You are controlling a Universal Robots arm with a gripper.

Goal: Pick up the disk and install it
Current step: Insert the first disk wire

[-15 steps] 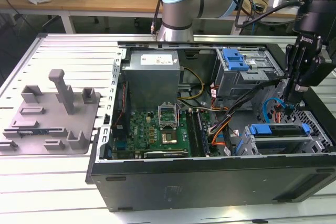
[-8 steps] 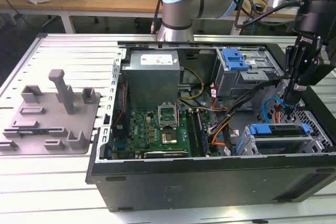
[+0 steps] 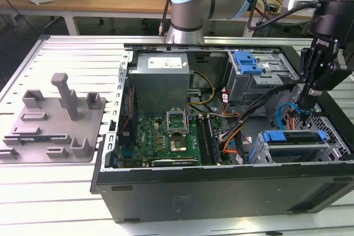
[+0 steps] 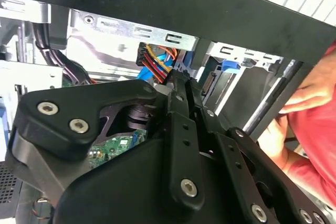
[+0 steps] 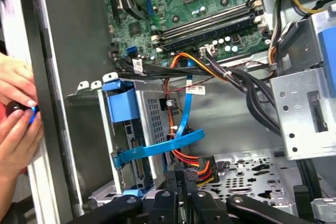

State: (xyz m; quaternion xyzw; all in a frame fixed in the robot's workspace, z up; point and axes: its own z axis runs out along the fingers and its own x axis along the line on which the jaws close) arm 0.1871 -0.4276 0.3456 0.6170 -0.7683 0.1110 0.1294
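The disk [image 3: 292, 136] sits inside the drive cage at the open computer case's front corner, on the exterior view's right, with its blue carrier rail showing. In the first wrist view the disk [image 5: 123, 101] stands in the grey cage, and a blue data cable [image 5: 178, 139] loops out from it. My black gripper [image 3: 303, 105] hangs just above and behind the cage. Its fingers are shut together [image 5: 181, 178] beside the red, yellow and orange power plug [image 5: 201, 167]. In the second wrist view the gripper [image 4: 181, 85] points at the same wire bundle [image 4: 156, 61].
A person's hands [image 5: 14, 109] are beyond the case's outer edge, and a hand with a red sleeve [image 4: 310, 124] shows beyond the case rim. The grey fixture tray [image 3: 55, 122] lies on the table at the exterior view's left. The motherboard [image 3: 166, 136] and a second cage with a blue latch [image 3: 247, 62] fill the case.
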